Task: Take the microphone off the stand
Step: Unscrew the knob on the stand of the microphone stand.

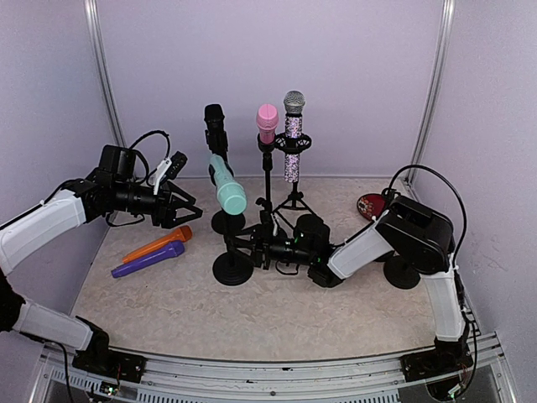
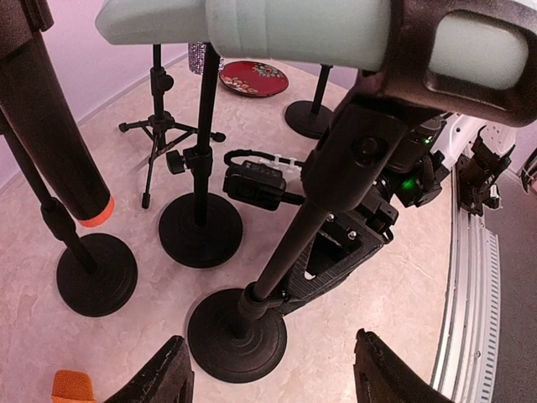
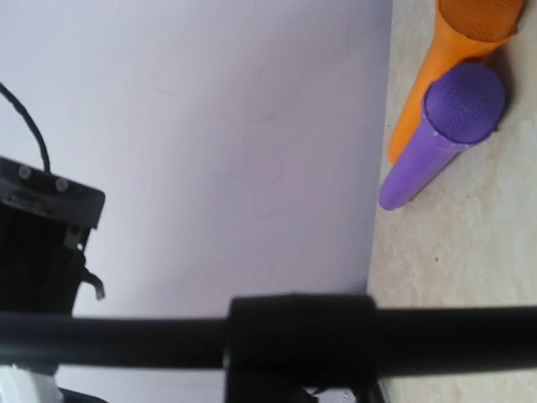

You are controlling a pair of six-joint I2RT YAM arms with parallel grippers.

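A mint-green plastic microphone is seen tilted in the clip of a black round-based stand, mid-way across the beige table. The left gripper is positioned just left of it, fingers spread and empty. The right gripper is placed at the stand's lower pole; whether its fingers are clamped cannot be told.

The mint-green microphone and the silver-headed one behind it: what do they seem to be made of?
The mint-green microphone looks like smooth matte plastic: even colour, soft highlights. The silver-headed microphone seems to have a metal mesh head; its body sparkles, probably glitter over plastic.
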